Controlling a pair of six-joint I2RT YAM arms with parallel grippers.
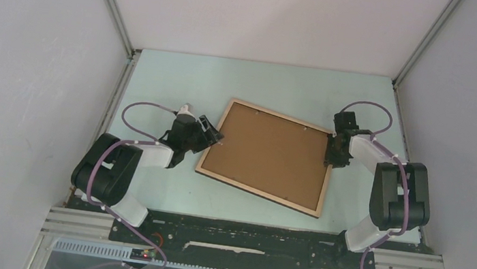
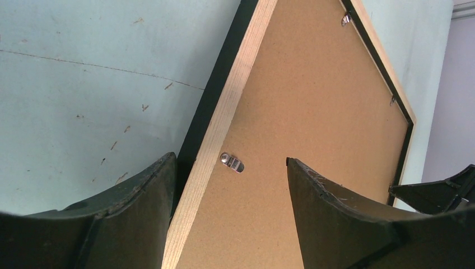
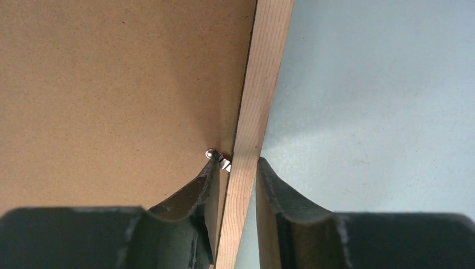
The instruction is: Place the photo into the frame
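Frame [image 1: 257,192]: lying back-up on table [image 1: 181,79], skewed to the table's edges, tan wood rim facing up, black showing along the outer edge. Board [image 1: 268,153]: sitting inside frame, filling the opening. Left gripper [image 1: 214,133]: hanging at frame's left rail, jaws spread wide and straddling that rail, one finger outside frame, the other over the board, gripping nothing. Clip [image 2: 232,162]: lying between those fingers, on the board just inside frame's rail. Right gripper [image 3: 238,162]: sitting at frame's right rail, jaws pinching the rail from both sides, inner fingertip touching a second clip [image 3: 219,158] at the board's edge.
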